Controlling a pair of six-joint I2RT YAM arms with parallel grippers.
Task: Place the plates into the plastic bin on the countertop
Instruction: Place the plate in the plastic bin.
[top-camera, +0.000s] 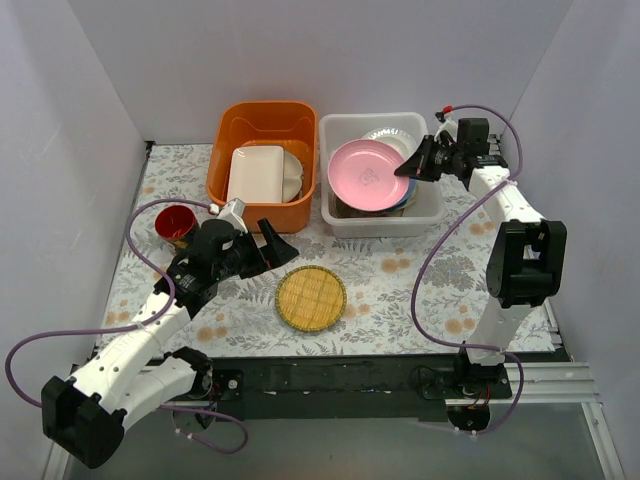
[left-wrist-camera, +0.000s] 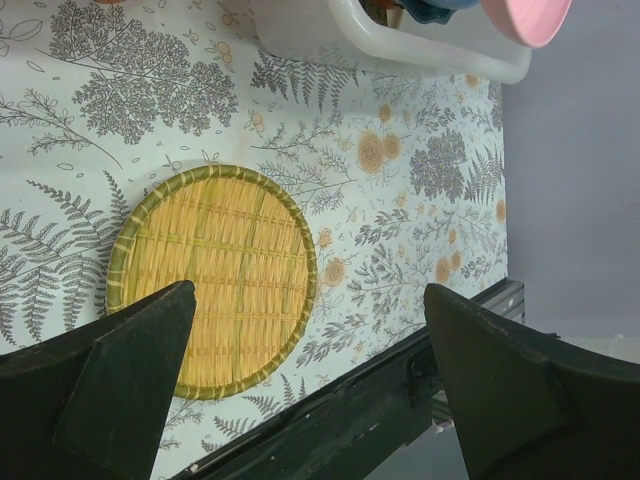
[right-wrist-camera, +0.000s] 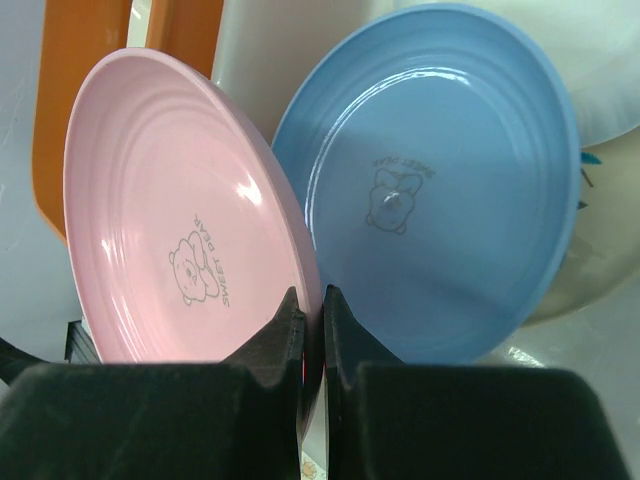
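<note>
My right gripper (top-camera: 408, 166) (right-wrist-camera: 312, 300) is shut on the rim of a pink plate (top-camera: 366, 175) (right-wrist-camera: 180, 220). The plate is held tilted over the white plastic bin (top-camera: 383, 226). Behind it in the bin leans a light blue plate (right-wrist-camera: 440, 180), with other plates partly hidden beneath. My left gripper (top-camera: 268, 248) (left-wrist-camera: 308, 292) hangs open above the floral countertop (top-camera: 400, 290). It holds nothing and hovers just left of a round woven yellow plate (top-camera: 311, 298) (left-wrist-camera: 215, 280).
An orange tub (top-camera: 262, 120) holding a cream rectangular dish (top-camera: 257, 172) stands left of the bin. A red cup (top-camera: 176, 222) sits by the left arm. White walls enclose three sides. The black table rail (left-wrist-camera: 330, 420) runs along the near edge.
</note>
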